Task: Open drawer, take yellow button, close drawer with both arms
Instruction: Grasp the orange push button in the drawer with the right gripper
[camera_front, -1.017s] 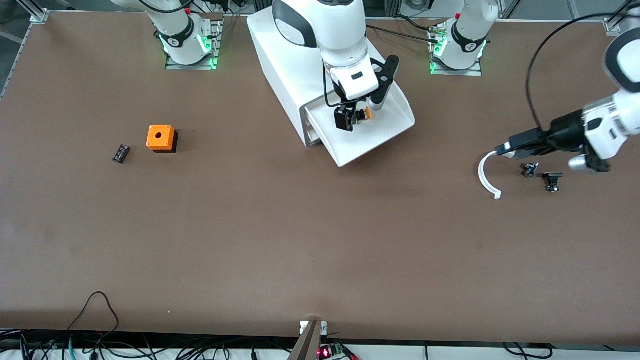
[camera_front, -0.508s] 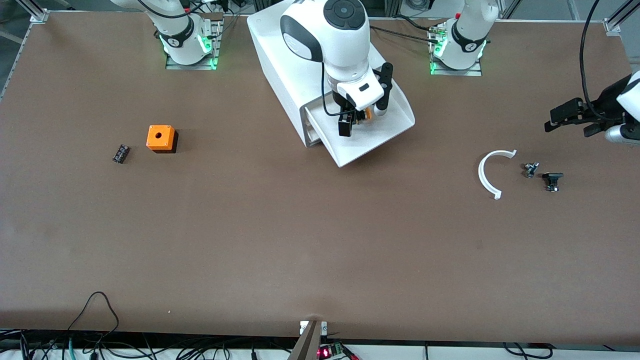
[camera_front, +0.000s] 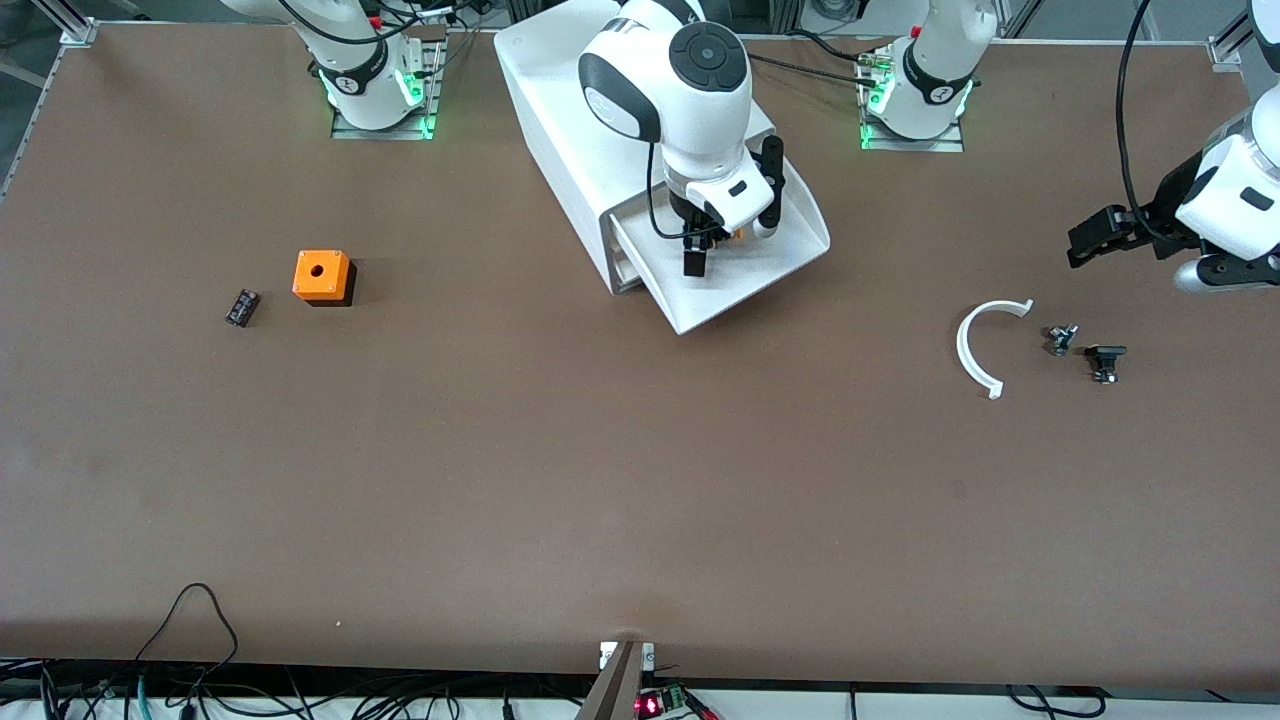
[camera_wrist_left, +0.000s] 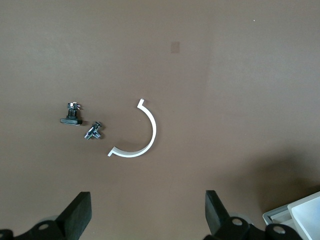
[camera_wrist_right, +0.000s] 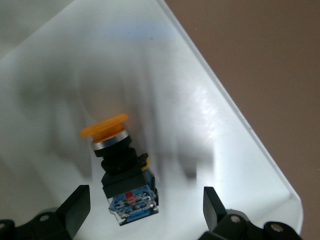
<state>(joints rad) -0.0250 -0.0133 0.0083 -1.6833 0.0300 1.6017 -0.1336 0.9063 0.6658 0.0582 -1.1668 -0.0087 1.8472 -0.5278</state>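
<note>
The white cabinet has its top drawer pulled out. The button lies on its side on the drawer floor, with an orange cap and a black body with a blue base. In the right wrist view the button lies between the open fingers. My right gripper is open and low over the button in the drawer. My left gripper is open and empty, up over the table at the left arm's end.
A white curved strip and two small black and metal parts lie on the table under the left gripper. An orange cube with a hole and a small black part lie toward the right arm's end.
My left gripper has drawn back from the white curved strip and risen toward its end of the table. My right gripper has turned and come down closer over the button.
</note>
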